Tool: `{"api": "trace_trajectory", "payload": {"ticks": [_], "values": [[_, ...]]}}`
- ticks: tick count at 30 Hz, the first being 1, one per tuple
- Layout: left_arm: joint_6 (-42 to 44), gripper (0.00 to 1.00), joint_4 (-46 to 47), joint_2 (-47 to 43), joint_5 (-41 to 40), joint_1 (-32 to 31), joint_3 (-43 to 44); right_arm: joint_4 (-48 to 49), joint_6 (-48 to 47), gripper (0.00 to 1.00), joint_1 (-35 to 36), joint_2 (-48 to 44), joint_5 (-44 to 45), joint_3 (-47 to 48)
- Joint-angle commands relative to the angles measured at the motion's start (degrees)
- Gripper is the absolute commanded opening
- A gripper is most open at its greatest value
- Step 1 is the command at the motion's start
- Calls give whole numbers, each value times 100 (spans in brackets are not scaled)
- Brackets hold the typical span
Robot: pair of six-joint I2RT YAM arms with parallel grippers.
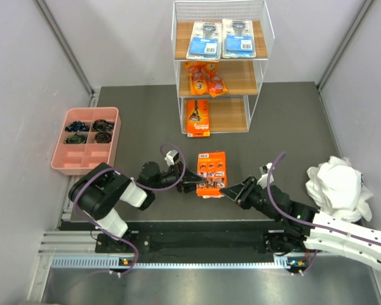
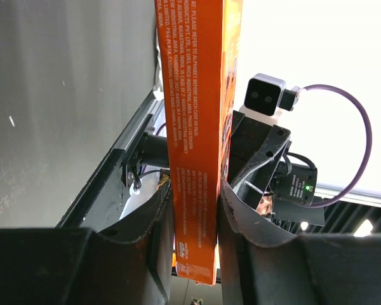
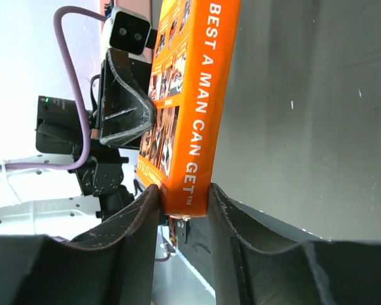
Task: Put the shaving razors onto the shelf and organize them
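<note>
Left gripper (image 1: pixel 192 185) and right gripper (image 1: pixel 227 190) both pinch the orange pack (image 1: pixel 211 171) by opposite edges, well short of the shelf (image 1: pixel 232 114); if either pulls before the other releases, it may bend or drop onto the table (image 1: pixel 146 127)

A pink tray (image 1: pixel 59 166) sits at the left edge of the dark table (image 1: pixel 140 114), with small dark items (image 1: pixel 89 130) in its four far compartments. A crumpled white cloth (image 1: pixel 340 187) lies at the table's right edge, well apart from the tray.
</note>
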Motion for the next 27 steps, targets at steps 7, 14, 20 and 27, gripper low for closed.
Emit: {"api": "trace_trajectory", "payload": {"ticks": [7,14,20,27], "values": [[82,2,2437,-13,-15,-162,64,401,147,0,-41,-175,91,-108],[239,40,2174,-100,47,-162,82,85,130,0,-41,-386,161,-47],[984,79,734,-732,38,-162,126,-161,121,0,-41,-501,196,6],[3049,99,-4008,-2401,-874,-162,687,-364,77,0,-41,-580,223,103]]}}
